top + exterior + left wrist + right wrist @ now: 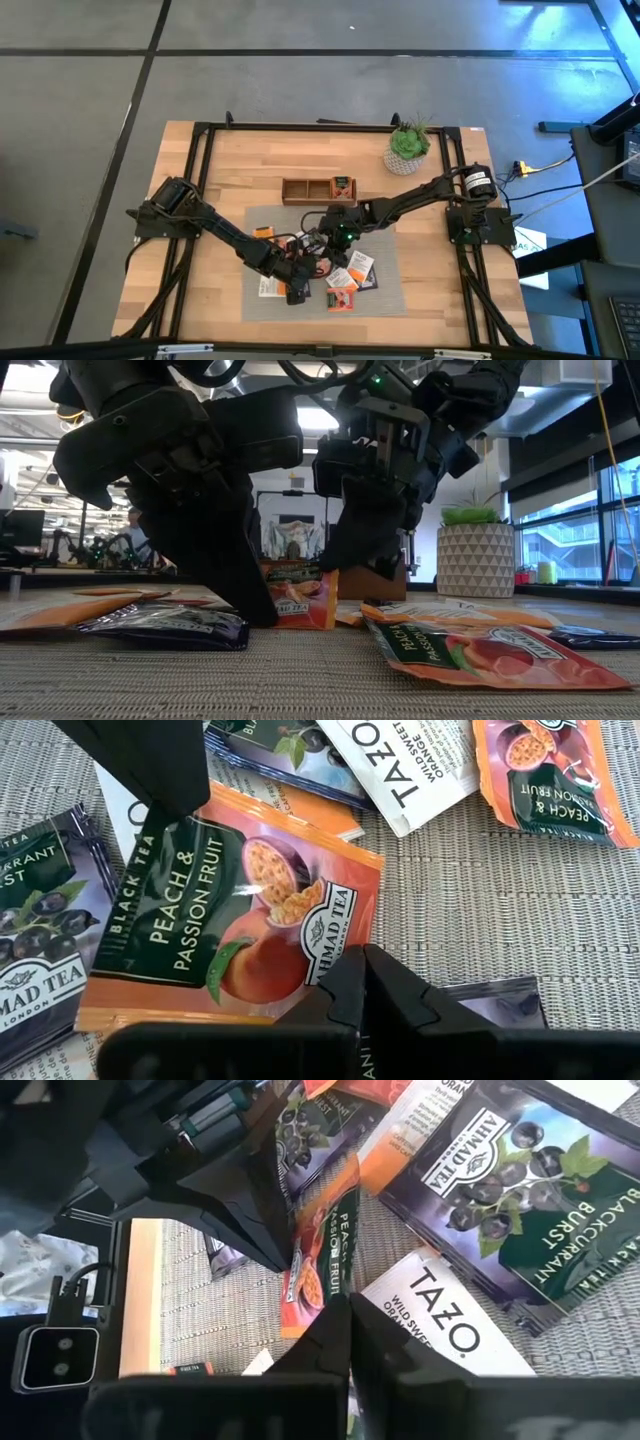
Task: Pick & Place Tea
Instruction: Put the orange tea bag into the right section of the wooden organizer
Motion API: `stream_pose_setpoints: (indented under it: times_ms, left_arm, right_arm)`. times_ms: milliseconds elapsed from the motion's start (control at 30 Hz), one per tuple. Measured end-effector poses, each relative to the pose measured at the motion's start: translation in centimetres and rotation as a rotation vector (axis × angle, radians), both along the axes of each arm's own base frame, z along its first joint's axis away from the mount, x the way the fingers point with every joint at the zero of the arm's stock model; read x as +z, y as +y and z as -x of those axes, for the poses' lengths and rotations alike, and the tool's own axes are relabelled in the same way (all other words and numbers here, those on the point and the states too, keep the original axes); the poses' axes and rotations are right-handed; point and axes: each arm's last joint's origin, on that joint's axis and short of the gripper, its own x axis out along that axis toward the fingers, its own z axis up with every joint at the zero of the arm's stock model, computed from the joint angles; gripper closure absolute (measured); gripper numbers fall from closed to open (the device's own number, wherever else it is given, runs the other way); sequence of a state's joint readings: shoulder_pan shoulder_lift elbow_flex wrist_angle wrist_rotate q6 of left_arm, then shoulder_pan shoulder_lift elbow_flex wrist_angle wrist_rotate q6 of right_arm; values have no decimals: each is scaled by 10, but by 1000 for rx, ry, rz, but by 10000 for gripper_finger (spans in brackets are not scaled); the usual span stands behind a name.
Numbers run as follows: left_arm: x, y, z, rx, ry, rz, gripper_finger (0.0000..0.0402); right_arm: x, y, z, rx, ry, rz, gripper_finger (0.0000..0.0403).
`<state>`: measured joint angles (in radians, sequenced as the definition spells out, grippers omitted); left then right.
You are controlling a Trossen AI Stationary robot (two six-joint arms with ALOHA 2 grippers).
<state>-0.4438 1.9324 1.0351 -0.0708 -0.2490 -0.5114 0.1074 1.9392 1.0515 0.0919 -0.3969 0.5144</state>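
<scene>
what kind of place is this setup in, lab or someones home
Most likely a robotics lab or open-plan office, not a home. The low view shows desks with monitors and large windows behind the table; the high view shows a black metal frame around the wooden table on bare concrete floor.

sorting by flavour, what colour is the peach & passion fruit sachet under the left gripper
Orange, with a dark green label band; the peach & passion fruit sachet shows best in the left wrist view.

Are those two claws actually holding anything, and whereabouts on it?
Both pinch one orange peach tea sachet, standing on edge over the mat: the left gripper shut on one edge, the right gripper shut on another.
</scene>
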Motion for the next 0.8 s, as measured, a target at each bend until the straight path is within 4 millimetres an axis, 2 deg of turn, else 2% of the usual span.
stream_pose_setpoints:
  times_ms: [133, 267, 367, 500, 633, 700, 800]
  left_arm:
    - [10, 2, 3, -5, -5, 11, 396]
    - [38, 4, 5, -5, -89, 10, 397]
    - [53, 6, 8, 14, -133, 0, 395]
    - [79, 10, 12, 55, -227, -5, 394]
    - [97, 16, 19, 95, -276, -45, 395]
    - [102, 18, 21, 102, -287, -83, 395]
    - [102, 20, 22, 121, -287, -140, 396]
  right_arm:
    - [1, -2, 0, 7, -1, -13, 399]
    - [5, -8, 0, 5, -9, -22, 401]
    - [17, -18, 2, -1, -41, -4, 401]
    - [51, -40, 13, -38, -102, 74, 401]
    - [90, -68, 36, -106, -141, 212, 401]
    - [109, -81, 50, -147, -149, 275, 402]
    - [124, -99, 70, -220, -114, 358, 402]
